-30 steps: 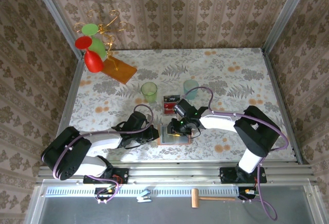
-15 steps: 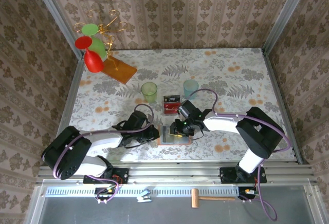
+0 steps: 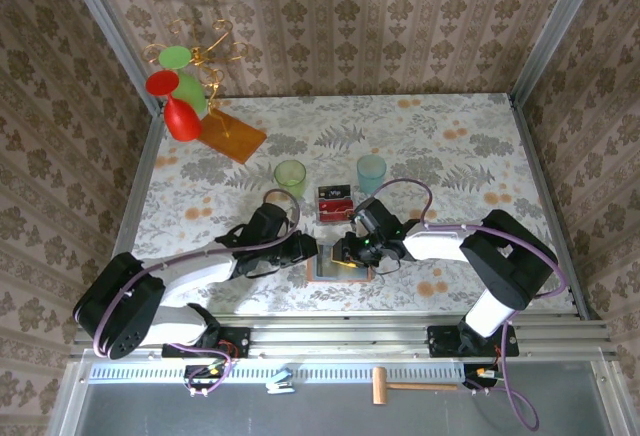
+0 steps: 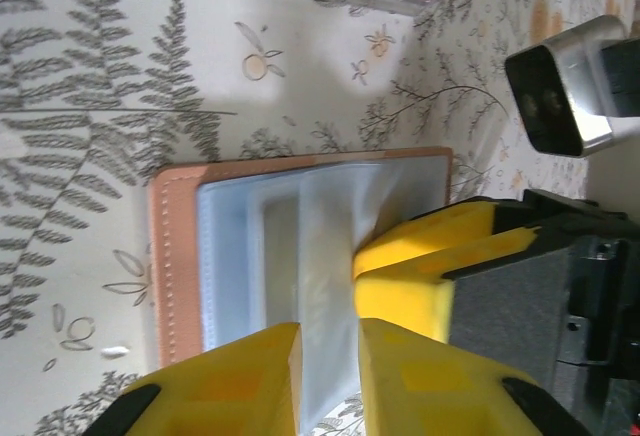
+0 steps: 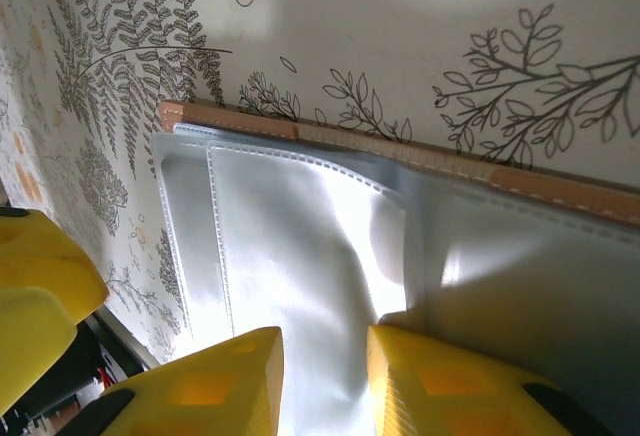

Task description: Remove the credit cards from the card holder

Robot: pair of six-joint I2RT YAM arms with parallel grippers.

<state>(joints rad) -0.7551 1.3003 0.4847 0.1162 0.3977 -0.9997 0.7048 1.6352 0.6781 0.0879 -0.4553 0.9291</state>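
Tan card holder [image 3: 338, 270] — open flat, long axis left-right.

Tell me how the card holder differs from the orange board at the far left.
The card holder is smaller than the board. The holder is tan with pale inner sleeves; the board is plain orange-brown. The holder lies near the front, square to the edge, with the left gripper and right gripper at it; the board lies far back, turned at an angle. Both lie flat on the table.
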